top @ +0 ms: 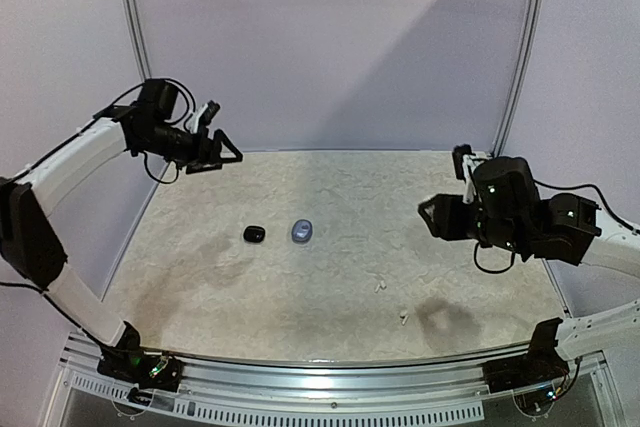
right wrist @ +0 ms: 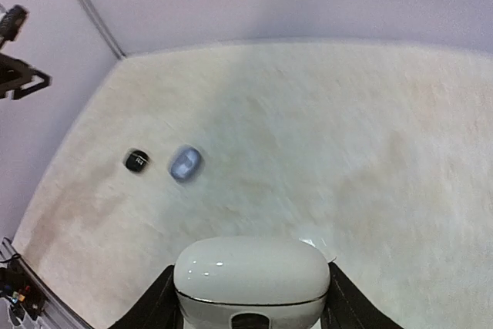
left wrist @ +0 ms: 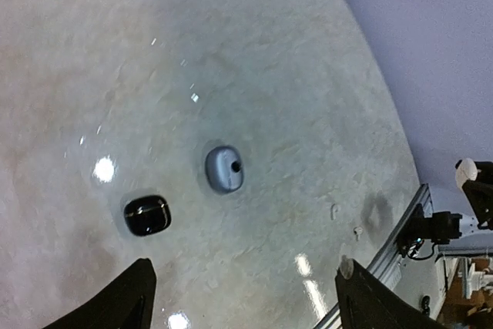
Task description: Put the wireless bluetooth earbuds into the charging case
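Two tiny white earbuds (top: pixel 379 287) (top: pixel 404 318) lie loose on the table right of centre; they also show in the left wrist view (left wrist: pixel 333 211) (left wrist: pixel 357 230). A closed black case (top: pixel 254 234) and a blue-grey case (top: pixel 302 231) sit side by side at mid-table. My left gripper (top: pixel 222 137) is open and empty, held high over the back left corner. My right gripper (right wrist: pixel 250 298) is shut on a white rounded charging case (right wrist: pixel 252 271), held above the table's right side. The white case is hidden in the top view.
The black case (left wrist: pixel 146 215) and blue-grey case (left wrist: pixel 224 169) lie within the left gripper's view. The right wrist view shows them far to its left (right wrist: pixel 136 161) (right wrist: pixel 185 163). A metal rail (top: pixel 330 367) runs along the near edge. Pale walls enclose the table.
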`<move>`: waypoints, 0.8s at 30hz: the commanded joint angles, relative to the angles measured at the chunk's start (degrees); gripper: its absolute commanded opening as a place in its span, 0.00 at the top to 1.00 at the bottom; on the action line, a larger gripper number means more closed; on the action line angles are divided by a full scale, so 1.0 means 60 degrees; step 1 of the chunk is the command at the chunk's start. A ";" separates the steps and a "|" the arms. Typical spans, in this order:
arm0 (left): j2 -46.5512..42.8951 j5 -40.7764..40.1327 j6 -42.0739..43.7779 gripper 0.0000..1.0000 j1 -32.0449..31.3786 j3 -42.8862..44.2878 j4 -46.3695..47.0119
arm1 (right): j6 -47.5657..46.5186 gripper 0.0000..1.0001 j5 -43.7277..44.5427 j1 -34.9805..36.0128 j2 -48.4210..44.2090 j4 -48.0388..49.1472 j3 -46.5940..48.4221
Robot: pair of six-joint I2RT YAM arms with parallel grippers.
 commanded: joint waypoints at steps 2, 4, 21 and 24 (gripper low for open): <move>-0.1954 0.1287 0.0881 0.17 -0.0702 -0.0189 0.2691 | -0.5407 0.88 0.2259 0.1708 0.1452 0.4794 0.1406; -0.2377 0.1124 0.0933 0.16 -0.1288 -0.0365 0.3020 | -0.6799 0.88 0.2299 0.2074 0.2635 0.5794 0.2166; -0.3126 0.0307 0.1127 0.31 -0.4086 -0.1296 0.3573 | -0.9326 0.89 0.1672 0.3344 0.6553 0.6648 0.5747; -0.3129 0.0342 0.1052 0.36 -0.4202 -0.1445 0.3779 | -0.9351 0.90 0.1738 0.3374 0.6851 0.6324 0.6144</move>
